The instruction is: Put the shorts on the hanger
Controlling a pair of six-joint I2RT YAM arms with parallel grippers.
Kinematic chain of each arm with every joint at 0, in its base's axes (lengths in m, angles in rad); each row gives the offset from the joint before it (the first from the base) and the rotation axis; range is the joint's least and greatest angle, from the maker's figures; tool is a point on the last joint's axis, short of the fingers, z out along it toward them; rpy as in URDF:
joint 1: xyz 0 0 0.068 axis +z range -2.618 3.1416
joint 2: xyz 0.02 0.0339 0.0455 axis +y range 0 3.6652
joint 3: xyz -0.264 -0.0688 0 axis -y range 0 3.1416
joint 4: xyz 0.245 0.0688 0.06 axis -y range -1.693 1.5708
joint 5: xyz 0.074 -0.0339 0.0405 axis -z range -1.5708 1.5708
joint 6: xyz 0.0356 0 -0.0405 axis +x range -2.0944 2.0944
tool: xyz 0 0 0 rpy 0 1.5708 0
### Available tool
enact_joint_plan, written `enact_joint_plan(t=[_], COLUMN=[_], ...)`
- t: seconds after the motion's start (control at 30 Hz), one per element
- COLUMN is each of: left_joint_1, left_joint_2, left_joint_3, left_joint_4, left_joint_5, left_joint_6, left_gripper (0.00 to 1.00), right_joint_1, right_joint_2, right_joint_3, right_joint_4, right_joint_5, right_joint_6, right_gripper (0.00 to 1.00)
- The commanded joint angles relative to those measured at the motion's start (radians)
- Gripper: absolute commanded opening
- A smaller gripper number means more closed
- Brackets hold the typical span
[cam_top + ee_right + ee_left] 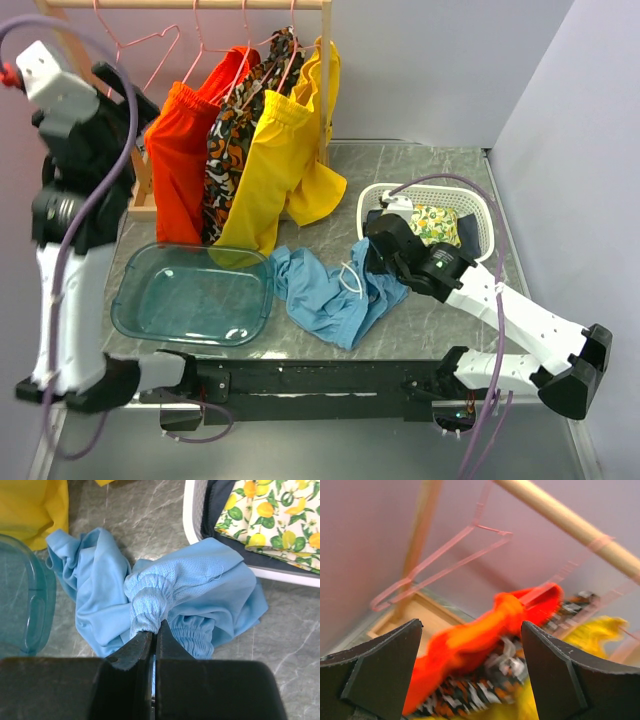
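Worktop (400, 170): grey marbled slab with pale walls behind and to the right; 2 arms are bolted at its near edge.
Wooden rack (190, 4): stands at the back left of the worktop, with its rail across the top.
Left arm: raised high at the left, beside the rack.
Right arm: reaches low across the worktop from the right, towards the middle.
Hung garments: 3 on the rail, side by side: orange-red shorts (180, 150), a dark patterned cloth (232, 140) and yellow shorts (275, 160).
Teal tray (190, 295): clear plastic, front left, just beside the blue heap.
White basket (480, 205): back right, holding a lemon-print cloth (435, 222) over dark fabric.
Shorts (325, 295): sky-blue, crumpled on the worktop between tray and basket; a white drawstring loop shows on top, and a bunch of elastic waistband is gathered up.
Hanger (440, 553): bare pink wire, hooked on the rail left of the orange-red shorts, well apart from the blue shorts.
Left fingers (555, 665): spread wide, nothing between them, facing the hanger and the hung clothes.
Right fingers (154, 635): pressed together, pinching the gathered waistband of the shorts.
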Motion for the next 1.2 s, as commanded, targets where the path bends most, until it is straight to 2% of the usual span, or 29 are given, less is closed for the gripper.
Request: enact_joint_plan(t=[0.0,0.07,0.13,0.17,0.27,0.37,0.57,0.8,0.9,1.07,1.1,1.13,1.17], left_joint_1=[0.23,0.338,0.394,0.446,0.509,0.528,0.529,0.529,0.529,0.528,0.529,0.529,0.529], left_joint_2=[0.116,0.168,0.246,0.263,0.3,0.314,0.382,0.472,0.5,0.491,0.482,0.474,0.459], left_joint_3=[0.079,0.148,0.197,0.199,0.165,0.123,0.148,0.148,0.15,0.104,0.082,0.071,0.062], left_joint_4=[-0.042,-0.066,-0.076,-0.068,-0.012,0.051,0.084,0.088,0.088,0.111,0.119,0.128,0.136], left_joint_5=[0.321,0.381,0.457,0.496,0.584,0.608,0.598,0.573,0.604,0.611,0.613,0.613,0.613], left_joint_6=[0.007,0.001,0.002,0.005,0.008,0.037,0.077,0.074,0.068,0.06,0.057,0.054,0.05], left_gripper=[0.86,0.85,0.85,0.84,0.85,0.85,0.84,0.77,0.74,0.63,0.58,0.48,0.45], right_joint_1=[-0.003,-0.003,-0.003,-0.003,-0.005,-0.003,-0.002,-0.003,-0.002,-0.002,-0.002,-0.003,-0.005], right_joint_2=[0.016,0.028,0.039,0.048,0.06,0.071,0.082,0.06,0.053,0.046,0.049,0.054,0.056], right_joint_3=[-0.002,0.001,0.01,0.013,0.014,0.014,0.008,-0.016,-0.019,-0.026,-0.024,-0.026,-0.024], right_joint_4=[0.06,0.066,0.069,0.073,0.089,0.102,0.121,0.136,0.132,0.141,0.141,0.145,0.145], right_joint_5=[-0.037,-0.045,-0.056,-0.062,-0.083,-0.096,-0.122,-0.131,-0.13,-0.139,-0.139,-0.14,-0.142], right_joint_6=[-0.027,-0.036,-0.044,-0.047,-0.055,-0.061,-0.066,-0.067,-0.067,-0.07,-0.07,-0.07,-0.069], right_gripper=[0.0,0.0,0.0,0.0,0.0,0.0,0.0,0.0,0.0,0.0,0.0,0.0,0.0])
